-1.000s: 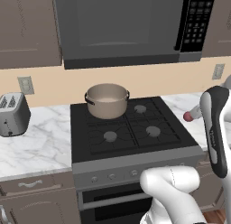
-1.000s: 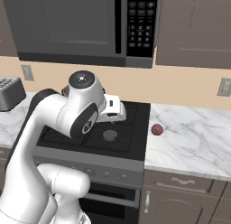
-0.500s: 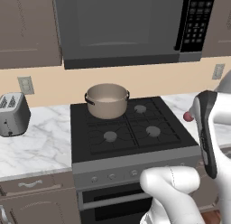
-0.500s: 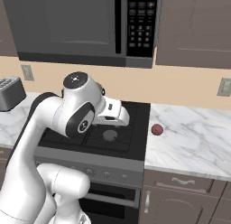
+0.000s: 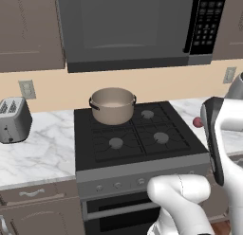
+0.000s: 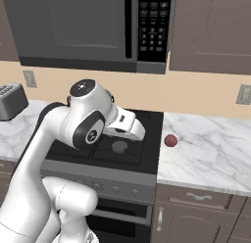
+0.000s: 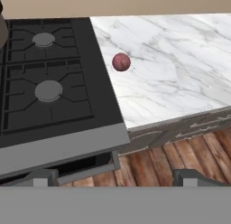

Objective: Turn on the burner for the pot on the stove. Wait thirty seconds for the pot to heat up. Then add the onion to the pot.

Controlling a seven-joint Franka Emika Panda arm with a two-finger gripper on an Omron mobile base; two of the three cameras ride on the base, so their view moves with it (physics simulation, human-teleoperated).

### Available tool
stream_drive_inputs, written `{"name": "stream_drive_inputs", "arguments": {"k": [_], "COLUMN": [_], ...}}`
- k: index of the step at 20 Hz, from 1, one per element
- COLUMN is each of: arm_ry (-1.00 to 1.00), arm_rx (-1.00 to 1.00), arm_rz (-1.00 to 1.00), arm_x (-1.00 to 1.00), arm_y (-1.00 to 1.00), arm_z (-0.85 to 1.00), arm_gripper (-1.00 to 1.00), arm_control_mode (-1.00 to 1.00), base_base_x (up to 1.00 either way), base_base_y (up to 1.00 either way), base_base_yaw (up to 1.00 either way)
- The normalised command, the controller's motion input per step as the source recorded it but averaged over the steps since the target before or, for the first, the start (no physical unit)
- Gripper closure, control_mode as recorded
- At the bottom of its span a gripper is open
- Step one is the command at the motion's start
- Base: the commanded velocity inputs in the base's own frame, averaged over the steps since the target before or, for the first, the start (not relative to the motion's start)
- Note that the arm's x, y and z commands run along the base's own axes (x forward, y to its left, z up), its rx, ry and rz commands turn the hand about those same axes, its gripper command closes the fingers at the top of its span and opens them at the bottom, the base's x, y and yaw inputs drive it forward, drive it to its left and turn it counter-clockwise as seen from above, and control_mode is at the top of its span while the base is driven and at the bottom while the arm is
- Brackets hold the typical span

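Pot [image 5: 113, 105] sat on the back-left burner [image 5: 110, 116] of the stove [image 5: 142, 153], upright, nothing in it as far as could be told from the left base view. No flame showed under it, and the front knobs [image 5: 117, 184] were too small to read, so whether the burner was on couldn't be told. Front burners were bare.

Moving right: arm had swung further over the stove's right-front corner vs. half a sec before. In the left base view the forearm had shifted inward from the frame edge and partly covered the counter [image 5: 190, 108] beside the onion [image 5: 198, 122]; in the right base view the wrist had dropped a bit lower over the front-right burner area. Base didn't move; bkgd matched.

Further right: onion [image 7: 121, 62] lay alone on the marble counter [image 7: 180, 69], just beside the stove's right edge, well apart from the pot. Hand view looked down on it from above and in front, w/ the stove's corner and floor below.

Gripper [image 7: 113, 178]: jaws stood wide apart, holding nothing, tips at the bottom of the hand view, not yet near the onion.

Judgement: arm seemed to be lining up on the onion, so pickup prob. next; onion's round, could roll if nudged off-centre.
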Motion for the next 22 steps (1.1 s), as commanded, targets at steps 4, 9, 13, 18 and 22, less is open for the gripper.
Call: {"name": "stream_drive_inputs", "arguments": {"k": [4,9,13,18,22], "arm_ry": [0.0,0.0,0.0,0.01,0.04], "arm_rx": [0.0,0.0,0.0,0.0,0.0], "arm_rz": [0.0,0.0,0.0,0.0,0.0], "arm_x": [0.0,0.0,0.11,0.36,0.48], "arm_y": [0.0,0.0,0.0,-0.02,-0.08], "arm_z": [0.0,0.0,0.0,-0.03,-0.11], "arm_gripper": [-1.0,-1.0,-1.0,-1.0,-1.0], "arm_control_mode": [-1.0,-1.0,-1.0,-1.0,-1.0], "base_base_x": [0.0,0.0,0.0,0.0,0.0], "base_base_y": [0.0,0.0,0.0,0.0,0.0], "base_base_yaw": [0.0,0.0,0.0,0.0,0.0]}}
